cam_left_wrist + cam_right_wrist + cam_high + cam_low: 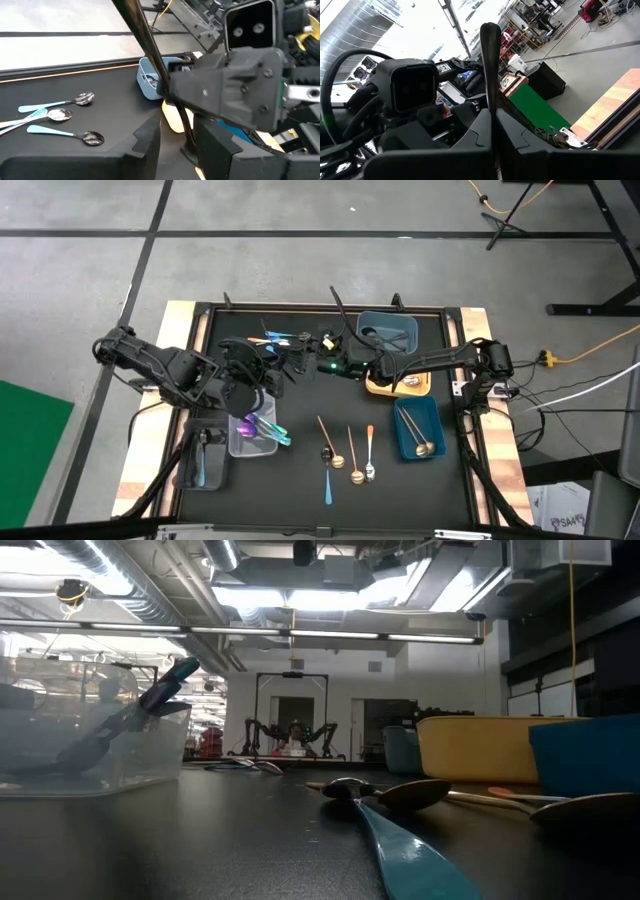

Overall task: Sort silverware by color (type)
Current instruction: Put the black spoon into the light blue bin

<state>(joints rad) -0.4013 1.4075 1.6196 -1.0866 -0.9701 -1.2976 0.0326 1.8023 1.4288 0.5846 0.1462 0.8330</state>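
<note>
Above the table's middle my two grippers meet tip to tip. My right gripper (pixel 338 366) (pixel 492 117) is shut on a thin black spoon (pixel 490 60). My left gripper (pixel 275 361) (pixel 177 134) is open, a finger on either side of the same black spoon (pixel 150 45); whether it touches it, I cannot tell. Several spoons (pixel 350 452) in copper, gold, orange and teal lie flat on the near mat. Teal-handled spoons (pixel 60 114) lie near the far edge. Purple and teal spoons (pixel 262 428) rest in a clear tray. My right gripper pinches the black spoon's handle (pixel 491 102) between its two fingers, which lie across it. The spoon is lifted clear of the table and stands up out of the fingers, its upper end (pixel 490 32) free. The left wrist view shows the grip partway along the handle (pixel 161 82).
A grey-blue tray (pixel 388 330) sits at the far edge, a yellow tray (pixel 398 387) under my right arm, a blue tray (pixel 418 430) holding a gold spoon at the right. The clear tray (pixel 250 442) and a second tray (pixel 205 465) stand at the left. Bare mat lies near the front edge.
</note>
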